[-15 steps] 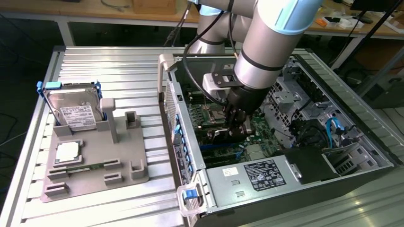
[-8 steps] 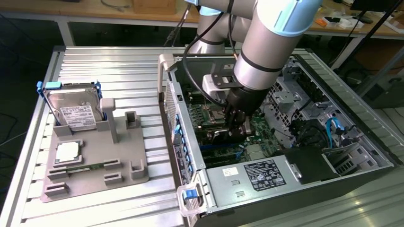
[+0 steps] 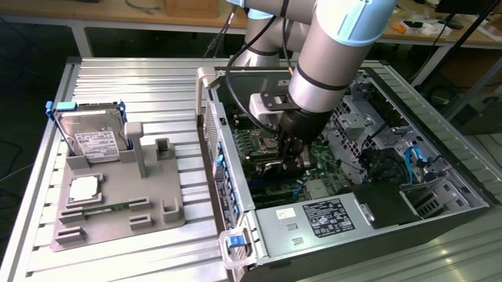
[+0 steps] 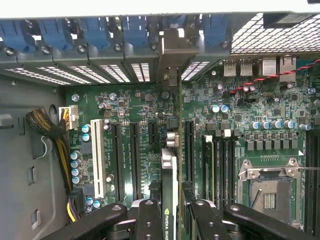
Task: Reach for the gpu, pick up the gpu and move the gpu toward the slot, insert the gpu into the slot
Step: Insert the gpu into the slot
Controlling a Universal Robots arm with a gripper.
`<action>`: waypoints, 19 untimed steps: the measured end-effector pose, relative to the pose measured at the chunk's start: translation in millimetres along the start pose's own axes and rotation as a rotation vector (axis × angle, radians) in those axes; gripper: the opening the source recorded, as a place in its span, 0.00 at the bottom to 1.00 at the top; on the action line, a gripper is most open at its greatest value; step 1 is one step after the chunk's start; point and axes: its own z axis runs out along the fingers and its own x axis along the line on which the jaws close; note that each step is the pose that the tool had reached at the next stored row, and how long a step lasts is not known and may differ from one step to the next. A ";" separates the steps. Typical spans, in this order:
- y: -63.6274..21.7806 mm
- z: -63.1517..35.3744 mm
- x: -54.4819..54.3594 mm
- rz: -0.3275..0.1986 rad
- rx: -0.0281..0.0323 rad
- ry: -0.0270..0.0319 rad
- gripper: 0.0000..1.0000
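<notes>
My gripper (image 3: 285,160) is down inside the open computer case (image 3: 439,147), over the green motherboard (image 3: 321,161). It is shut on the gpu (image 3: 269,168). In the wrist view the gpu (image 4: 170,170) stands edge-on between my black fingers (image 4: 149,220), and my gripper (image 4: 172,222) holds its near end. Its grey metal end bracket (image 4: 175,47) sits against the case's rear openings, among the blue clips. The card's edge runs along a slot (image 4: 188,150) line between the black expansion slots. Whether it is seated in the slot I cannot tell.
On the exterior view's left a grey holder (image 3: 149,200) carries the silver hard drive (image 3: 98,141), a small square chip (image 3: 84,189) and a memory stick (image 3: 102,207). Inside the case are a white slot (image 4: 96,157), the processor socket (image 4: 267,192), yellow-black cables (image 4: 50,130) and the power supply (image 3: 330,214).
</notes>
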 end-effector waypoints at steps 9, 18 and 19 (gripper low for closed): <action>0.0 4.7 0.1 0.000 0.0000 0.0005 0.27; -0.1 3.4 0.0 0.000 0.0005 -0.0004 0.27; -0.1 3.2 0.0 0.000 0.0004 -0.0002 0.27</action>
